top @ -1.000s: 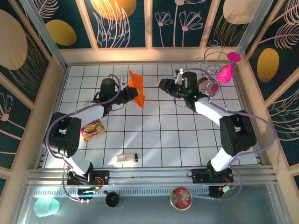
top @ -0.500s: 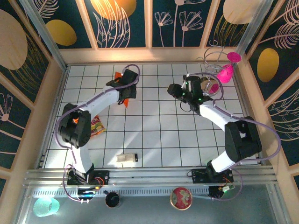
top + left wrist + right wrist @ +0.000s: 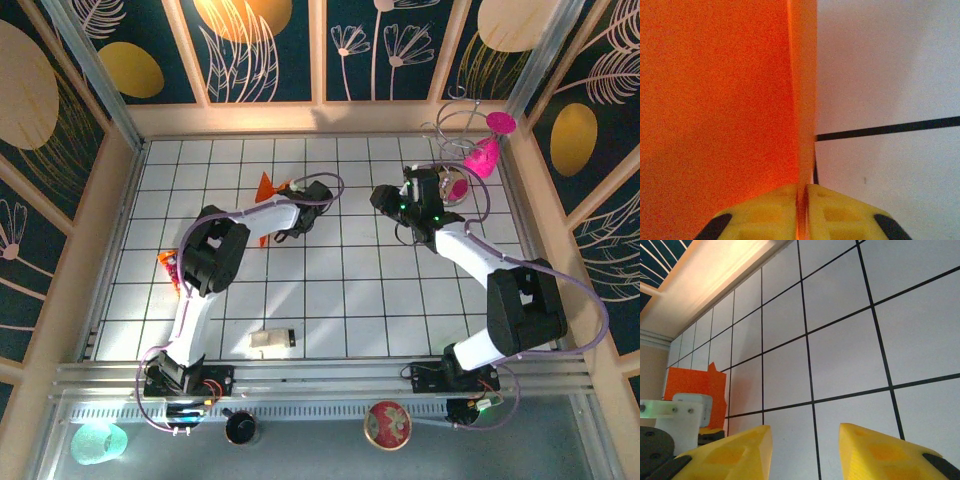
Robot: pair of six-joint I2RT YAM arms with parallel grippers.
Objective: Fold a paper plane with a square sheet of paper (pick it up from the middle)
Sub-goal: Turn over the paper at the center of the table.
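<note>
Starting at the near edge of the table (image 3: 340, 300): got a small beige block (image 3: 272, 340) lying flat just in from it, a bit left of centre, well apart from everything else. Further along the left edge, can just make out a scrap of crinkled wrapper (image 3: 166, 266) poking out beside the left arm's elbow, mostly hidden.

Moving into the far half, left of centre: found the folded orange paper (image 3: 266, 187), one pointy bit sticking out past the arm towards the far edge. Pinched by the left gripper (image 3: 292, 215). Up close on the left wrist view, can see both fingers (image 3: 840, 215) squeezed together with only the paper's thin edge between them, orange running up the left side and white tile on the right. Can't tell whether the paper touches the tiles or hangs clear.

Roughly level with that, right of centre: right gripper (image 3: 384, 197) hovering over the tiles, well apart from the paper. Fingers (image 3: 735, 450) parted by a fair gap, gripping nothing, just bare tile beyond. Also catches the orange paper off to one side from there.

Way back in the far right corner: a wire stand (image 3: 452, 125) with a pink thing (image 3: 482, 158) right beside it.
</note>
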